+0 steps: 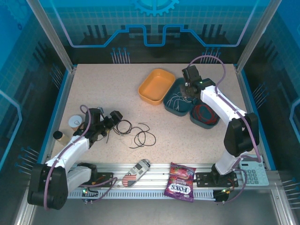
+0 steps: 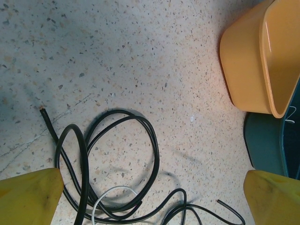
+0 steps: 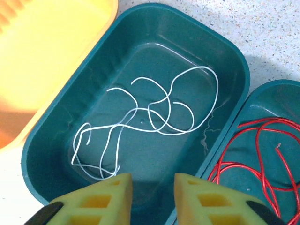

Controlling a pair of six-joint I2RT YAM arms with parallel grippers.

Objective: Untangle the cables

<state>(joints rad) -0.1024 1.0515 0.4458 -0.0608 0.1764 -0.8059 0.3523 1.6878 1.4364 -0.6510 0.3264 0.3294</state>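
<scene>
The black cable (image 1: 138, 133) lies in loose loops on the table, left of centre. My left gripper (image 1: 110, 119) is just left of it and open. In the left wrist view the black cable (image 2: 117, 159) curls between the wide-apart yellow fingers (image 2: 28, 197), with a short pale wire loop (image 2: 110, 194) among its coils. The white cable (image 3: 150, 122) lies in a teal bin (image 3: 61, 122). My right gripper (image 3: 152, 194) hovers over that bin, open and holding nothing. The red cable (image 3: 262, 154) is coiled in the neighbouring teal bin (image 1: 204, 114).
An orange bin (image 1: 157, 86) stands left of the teal bins. A paper cup (image 1: 75, 123) and a small dark cylinder (image 1: 58, 135) sit at the left edge. On the front rail lie a flag-patterned object (image 1: 136, 172), a candy bag (image 1: 180, 182) and a calculator (image 1: 253, 172).
</scene>
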